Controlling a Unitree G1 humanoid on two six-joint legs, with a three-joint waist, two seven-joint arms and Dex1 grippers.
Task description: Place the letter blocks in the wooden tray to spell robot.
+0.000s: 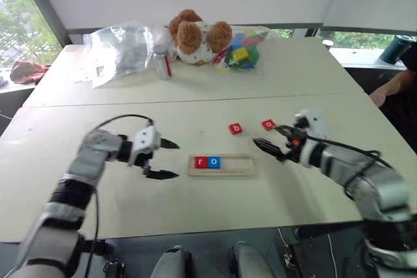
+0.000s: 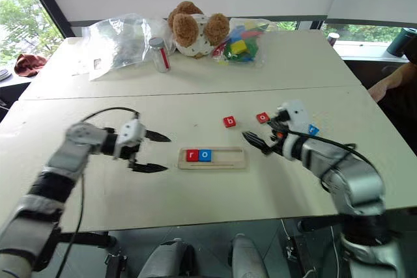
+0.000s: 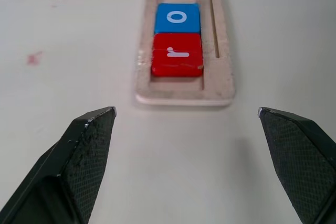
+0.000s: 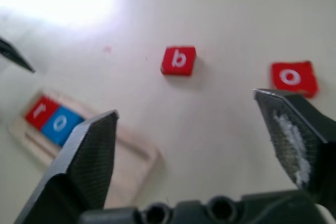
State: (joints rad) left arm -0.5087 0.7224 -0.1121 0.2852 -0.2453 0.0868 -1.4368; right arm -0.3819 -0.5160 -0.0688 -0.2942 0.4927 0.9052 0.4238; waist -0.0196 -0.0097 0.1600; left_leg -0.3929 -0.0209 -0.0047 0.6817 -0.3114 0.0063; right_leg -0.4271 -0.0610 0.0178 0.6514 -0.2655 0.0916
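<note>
Wooden tray [image 1: 220, 165] on worktop [image 1: 195, 206] holds red r tile [image 1: 201, 161] and blue o tile [image 1: 214, 161]; red b tile [image 1: 236, 128], red o tile [image 1: 268, 124] loose beyond. Left tool [image 1: 164, 159], right tool [image 1: 268, 140] both released, empty.

Right gripper [image 4: 202, 124]: jaws spread wide, nothing between them, above the bench [image 4: 226, 129].
Wooden tray [image 4: 134, 158]: holds a red "r" block [image 4: 41, 111] and a blue "o" block [image 4: 60, 124] side by side, touching, at one end.
Red "b" block [image 4: 179, 60]: loose on the bench, apart from the tray.
Red "o" block [image 4: 293, 78]: loose, well apart from "b".
</note>
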